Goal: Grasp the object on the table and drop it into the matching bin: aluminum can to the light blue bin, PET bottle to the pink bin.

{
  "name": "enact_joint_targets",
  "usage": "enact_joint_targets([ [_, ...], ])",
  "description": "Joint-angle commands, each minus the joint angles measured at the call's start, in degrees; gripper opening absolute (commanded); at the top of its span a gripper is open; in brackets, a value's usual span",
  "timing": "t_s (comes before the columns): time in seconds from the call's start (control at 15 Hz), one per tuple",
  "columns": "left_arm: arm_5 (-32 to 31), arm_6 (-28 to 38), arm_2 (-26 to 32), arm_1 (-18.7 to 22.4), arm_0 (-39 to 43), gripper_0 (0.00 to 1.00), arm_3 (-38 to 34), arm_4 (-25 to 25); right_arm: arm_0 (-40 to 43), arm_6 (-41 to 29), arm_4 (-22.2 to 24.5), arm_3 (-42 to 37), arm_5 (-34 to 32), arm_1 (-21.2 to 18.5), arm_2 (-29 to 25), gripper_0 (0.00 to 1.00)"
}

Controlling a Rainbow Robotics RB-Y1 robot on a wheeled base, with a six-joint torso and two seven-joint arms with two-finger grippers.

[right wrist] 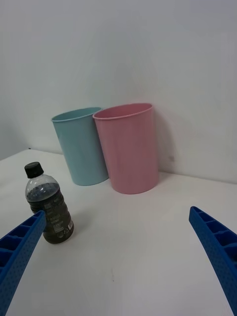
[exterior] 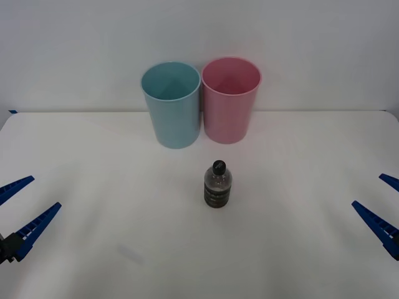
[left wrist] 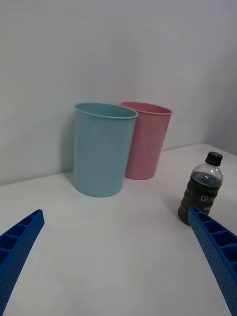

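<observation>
Pink bin (exterior: 230, 99) and light blue bin (exterior: 171, 103) sit side by side at the back of the white desk (exterior: 112, 187), touching or nearly so, mouths up so stuff can just be dropped in; the bottle (exterior: 217, 185) stands upright in front of them, roughly centred and a bit nearer the pink one, which is handy since that's where it belongs. Nothing's been grabbed yet; left claw (exterior: 22, 208) is raised at the near left edge, spread wide and empty; right claw (exterior: 379, 202) mirrors it at the near right edge, also released. Both look parked well apart from the bottle; my guess is either could reach in.
</observation>
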Motion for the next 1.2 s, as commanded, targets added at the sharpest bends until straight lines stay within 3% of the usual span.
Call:
enact_joint_targets([
  [0.07,0.0,0.0,0.0,0.0,0.0,1.00,0.0,0.0,-0.2,0.0,0.5,0.0,0.0,-0.2,-0.1,1.00],
  [0.33,0.0,0.0,0.0,0.0,0.0,1.00,0.0,0.0,0.3,0.1,0.3,-0.8,1.1,-2.0,0.9,1.00],
  [0.6,0.0,0.0,0.0,0.0,0.0,1.00,0.0,0.0,-2.4,1.7,0.3,3.3,1.0,-2.7,4.7,1.00],
  [0.93,0.0,0.0,0.0,0.0,0.0,1.00,0.0,0.0,-7.4,12.7,0.3,9.8,1.3,-2.8,10.4,1.00],
  [1.2,0.0,0.0,0.0,0.0,0.0,1.00,0.0,0.0,-11.0,13.4,2.0,13.2,1.4,-2.8,15.1,1.00],
])
